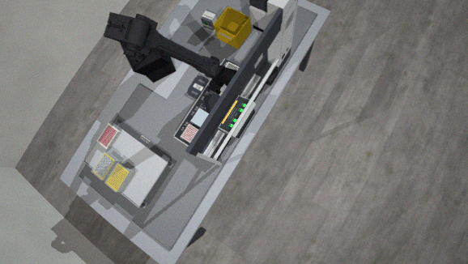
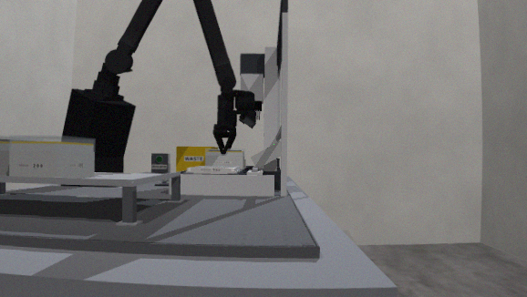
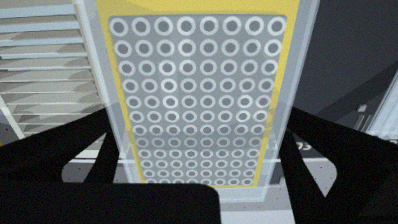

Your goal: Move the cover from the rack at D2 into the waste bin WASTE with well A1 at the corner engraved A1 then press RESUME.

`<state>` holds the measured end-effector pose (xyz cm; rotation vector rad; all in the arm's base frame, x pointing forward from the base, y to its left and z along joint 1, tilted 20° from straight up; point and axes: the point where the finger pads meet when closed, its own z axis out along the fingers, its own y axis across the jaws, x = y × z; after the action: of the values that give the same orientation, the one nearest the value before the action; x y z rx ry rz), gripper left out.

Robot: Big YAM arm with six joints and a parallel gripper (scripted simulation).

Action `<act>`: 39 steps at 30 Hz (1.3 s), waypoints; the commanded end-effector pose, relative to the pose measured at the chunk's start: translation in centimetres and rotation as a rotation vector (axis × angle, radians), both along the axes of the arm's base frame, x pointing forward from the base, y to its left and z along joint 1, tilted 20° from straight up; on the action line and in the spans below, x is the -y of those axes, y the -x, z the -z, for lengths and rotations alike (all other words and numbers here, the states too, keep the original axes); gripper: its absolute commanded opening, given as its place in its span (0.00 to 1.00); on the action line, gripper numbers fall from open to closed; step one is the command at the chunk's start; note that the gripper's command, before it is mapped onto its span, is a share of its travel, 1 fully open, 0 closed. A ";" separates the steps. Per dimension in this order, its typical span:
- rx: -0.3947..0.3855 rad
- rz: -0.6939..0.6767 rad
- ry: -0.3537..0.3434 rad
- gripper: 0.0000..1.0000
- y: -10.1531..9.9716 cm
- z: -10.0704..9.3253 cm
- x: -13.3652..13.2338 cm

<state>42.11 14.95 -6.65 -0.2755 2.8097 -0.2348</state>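
Note:
In the wrist view a clear cover (image 3: 197, 100) lies over the yellow-framed 200 uL tip rack (image 3: 197, 187) at D2. My gripper (image 3: 198, 111) stands straight above it, with one black finger on each long side of the cover, shut on it. The cover sits low on the rack; I cannot tell whether it is lifted. In the exterior view the gripper (image 2: 224, 147) points straight down onto the cover (image 2: 224, 158). In the top view the arm hides the gripper (image 1: 220, 78) and the rack. The yellow WASTE bin (image 1: 232, 26) stands at the table's far end, and it also shows in the exterior view (image 2: 193, 158).
The ribbed reservoir (image 3: 45, 75) lies just left of the rack at D1. Two open plates (image 1: 199, 117) (image 1: 189, 132) sit further along the deck. The handler's gantry wall (image 1: 239, 85) runs behind the deck. The RESUME box (image 1: 208, 18) stands beside the bin. The shelf unit (image 1: 125, 162) holds racks and plates.

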 end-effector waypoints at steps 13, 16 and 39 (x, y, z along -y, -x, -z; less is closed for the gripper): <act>0.025 -0.006 -0.011 0.00 -1.0 -0.7 -0.6; 0.029 -0.018 -0.013 0.00 -0.6 -1.8 -1.0; 0.023 -0.002 -0.011 0.00 0.8 -4.5 -1.1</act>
<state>41.27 15.55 -3.33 -0.2867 2.8027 -0.2289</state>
